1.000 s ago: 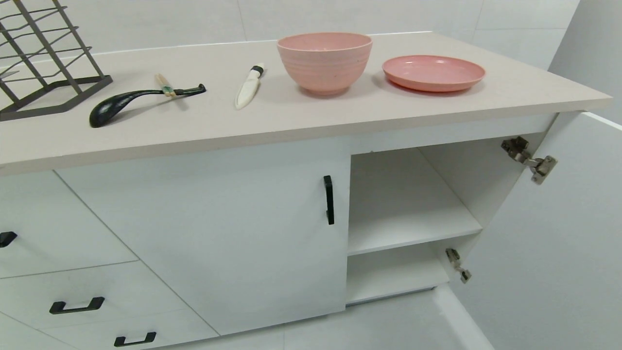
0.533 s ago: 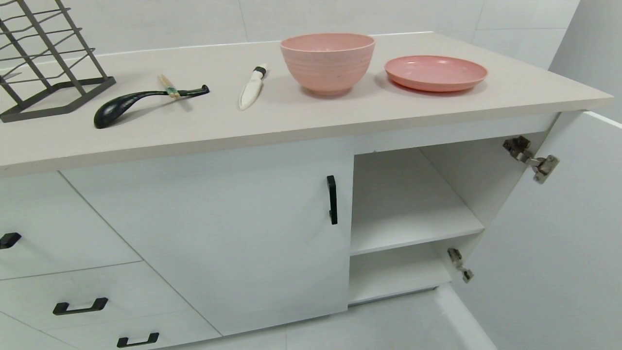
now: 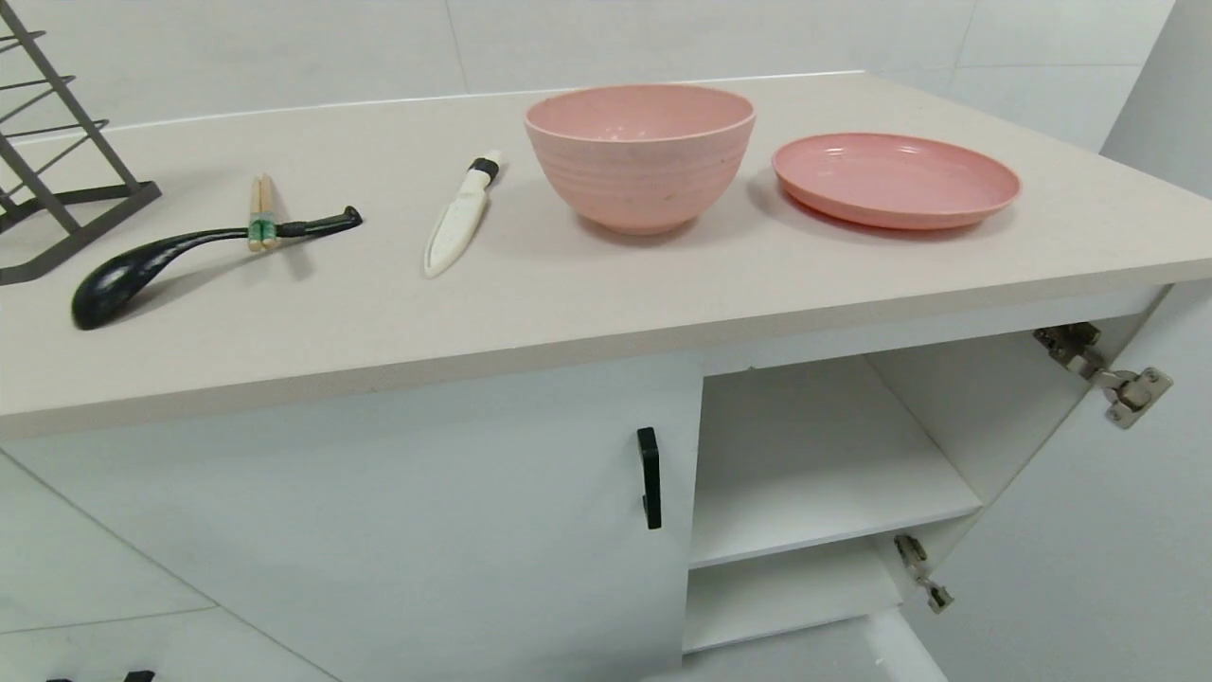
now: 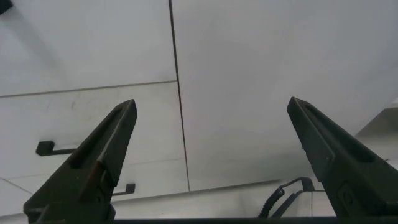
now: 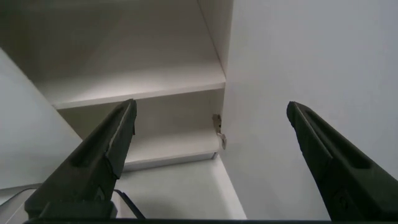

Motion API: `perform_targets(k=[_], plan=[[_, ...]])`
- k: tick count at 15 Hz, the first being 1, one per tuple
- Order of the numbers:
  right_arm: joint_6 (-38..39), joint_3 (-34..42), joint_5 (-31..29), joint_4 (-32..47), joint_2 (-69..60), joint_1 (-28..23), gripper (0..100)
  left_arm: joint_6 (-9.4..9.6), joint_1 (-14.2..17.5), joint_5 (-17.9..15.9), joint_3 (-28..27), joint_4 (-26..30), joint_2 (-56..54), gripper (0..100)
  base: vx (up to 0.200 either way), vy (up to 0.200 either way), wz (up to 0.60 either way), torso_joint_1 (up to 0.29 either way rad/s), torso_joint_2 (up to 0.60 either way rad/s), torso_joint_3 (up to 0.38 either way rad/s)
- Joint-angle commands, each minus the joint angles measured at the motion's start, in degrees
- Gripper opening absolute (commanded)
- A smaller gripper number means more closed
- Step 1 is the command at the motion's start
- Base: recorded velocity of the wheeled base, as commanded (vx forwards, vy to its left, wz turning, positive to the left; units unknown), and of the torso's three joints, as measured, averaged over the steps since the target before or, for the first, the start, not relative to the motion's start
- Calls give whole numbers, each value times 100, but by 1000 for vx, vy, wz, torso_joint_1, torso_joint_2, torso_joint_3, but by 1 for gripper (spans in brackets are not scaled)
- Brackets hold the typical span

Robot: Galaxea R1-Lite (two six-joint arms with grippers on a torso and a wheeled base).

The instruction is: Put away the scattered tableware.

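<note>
- Left tool (image 4: 210,102): jaws spread wide with nothing between them. It faces white drawer fronts (image 4: 93,56) with a black pull handle (image 4: 53,147).
- Right tool (image 5: 210,104): jaws just as wide apart, holding nothing. It faces the open cupboard, where a shelf (image 5: 137,84) and a door hinge (image 5: 217,132) show.
- Head view: cupboard (image 3: 814,474) at lower right, its door (image 3: 1089,549) swung open at the right edge. The desk (image 3: 568,303) spans the frame above it.
- Bowl (image 3: 639,156): upper centre of the desk, upright. Judged light, stiff and smooth-walled. Best hold is one finger inside and one outside the rim; a pinch across the round wall would likely slip.
- Plate (image 3: 895,178): upper right, just beside the bowl but not touching it. It is shallow and lies flat, so there is little to get under. Pinch the near rim; it may skate on the desk.
- Knife (image 3: 461,216): left of the bowl, white with a black collar, lying flat. It is slim and stiff; grip across the middle.
- Ladle (image 3: 189,251): black, at centre left, bowl end toward the left edge. It is stiff and top-heavy at the bowl end, so hold the handle close to that end.
- Chopsticks (image 3: 261,204): a pair crossing the ladle handle. I cannot tell which lies on top. They are thin and prone to roll; take both together.
- Rack (image 3: 57,204): dark wire frame at upper left, well apart from the bowl.
</note>
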Motion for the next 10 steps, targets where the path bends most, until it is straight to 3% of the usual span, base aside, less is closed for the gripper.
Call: perform_targets(k=[1,7,10], plan=[[0,0,1,-1,-2,-2,100,-4,1,2,0,-4,10,100,0,0,0,0,0,0],[0,0,1,-1,-2,-2,100,-12,1,2,0,-4,10,100,0,0,0,0,0,0],[0,0,-7,-1,-2,-2,100,-12,1,2,0,-4,10,100,0,0,0,157,-111,-38]])
